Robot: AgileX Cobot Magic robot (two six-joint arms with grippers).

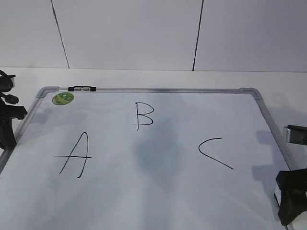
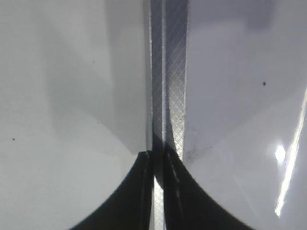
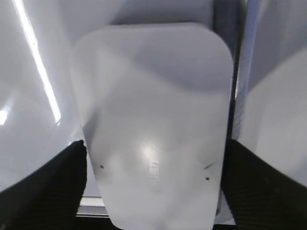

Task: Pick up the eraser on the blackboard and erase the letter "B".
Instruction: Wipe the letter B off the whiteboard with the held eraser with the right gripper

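The blackboard (image 1: 158, 191) is a white board with a silver frame, lying flat. The thin black letter "B" (image 1: 143, 115) is at its upper middle, between a larger "A" (image 1: 75, 154) and a "C" (image 1: 215, 152). The white rounded eraser (image 3: 153, 96) fills the right wrist view, lying by the board's frame (image 3: 242, 96). My right gripper (image 3: 153, 153) has a jaw against each long side of it, low at the board's near right corner (image 1: 290, 199). My left gripper (image 2: 158, 163) is shut and empty over the left frame rail (image 2: 168, 72), at the board's left edge (image 1: 7, 139).
A small black-and-silver clip (image 1: 81, 88) sits on the top frame rail beside a round green sticker (image 1: 63, 98). A silver-and-black part of my right arm is at the board's right edge. A white panelled wall rises behind the table.
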